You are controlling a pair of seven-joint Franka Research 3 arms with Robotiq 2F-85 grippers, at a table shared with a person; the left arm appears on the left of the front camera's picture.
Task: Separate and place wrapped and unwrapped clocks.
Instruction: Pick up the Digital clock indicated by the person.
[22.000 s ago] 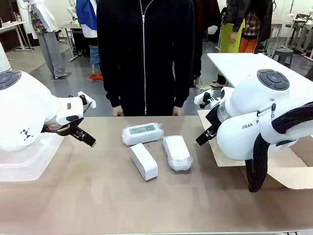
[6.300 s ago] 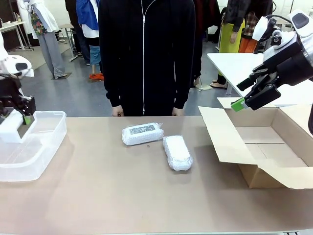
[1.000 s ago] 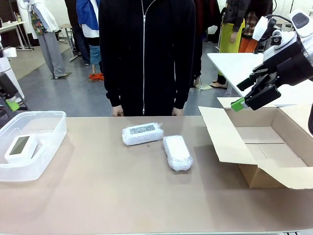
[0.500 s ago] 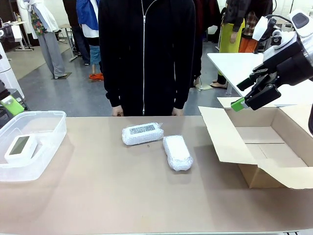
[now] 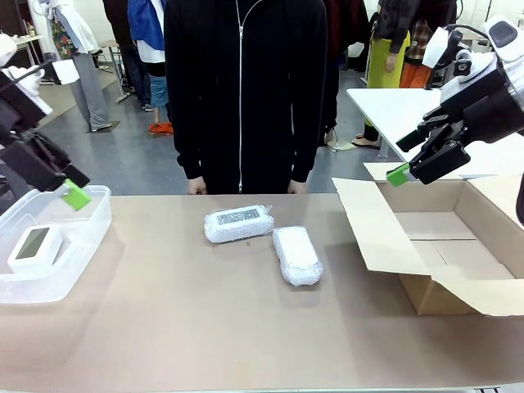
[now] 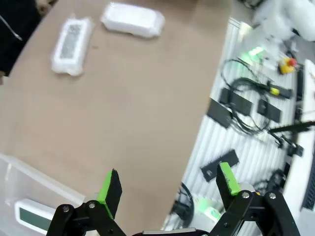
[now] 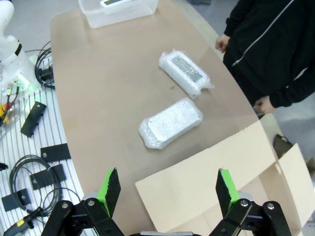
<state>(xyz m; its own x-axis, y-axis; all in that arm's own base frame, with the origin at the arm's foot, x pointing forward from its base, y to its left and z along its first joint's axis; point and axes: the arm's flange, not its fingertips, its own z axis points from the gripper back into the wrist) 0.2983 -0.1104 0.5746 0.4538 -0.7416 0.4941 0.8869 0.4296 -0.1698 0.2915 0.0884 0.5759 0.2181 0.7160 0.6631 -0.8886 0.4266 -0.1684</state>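
Two wrapped clocks in bubbly film lie mid-table: one point(image 5: 238, 223) near the person, the other point(image 5: 297, 255) just right of it and closer to me. The unwrapped clock point(image 5: 33, 248), white with a greyish face, lies in the clear plastic bin point(image 5: 88, 233) at the left. My left gripper point(image 5: 67, 188) hangs open and empty above the bin's far rim. In the left wrist view the left gripper point(image 6: 168, 182) spans the table's edge, with the unwrapped clock point(image 6: 33, 217) at the bottom left. My right gripper point(image 5: 405, 157) is open, raised over the cardboard box point(image 5: 458, 246).
The person stands at the far edge, hands point(image 5: 196, 187) resting by the table. The box's open flap point(image 5: 372, 233) leans toward the wrapped clocks. In the right wrist view the wrapped clocks point(image 7: 186, 73) point(image 7: 171, 123) lie beyond the flap point(image 7: 206, 187). Cables point(image 6: 246, 105) lie off the table's near side.
My left gripper has moved up and left, from over the table to above the bin. The right arm has risen and the unwrapped clock has moved into the bin; the two wrapped clocks have stayed put.
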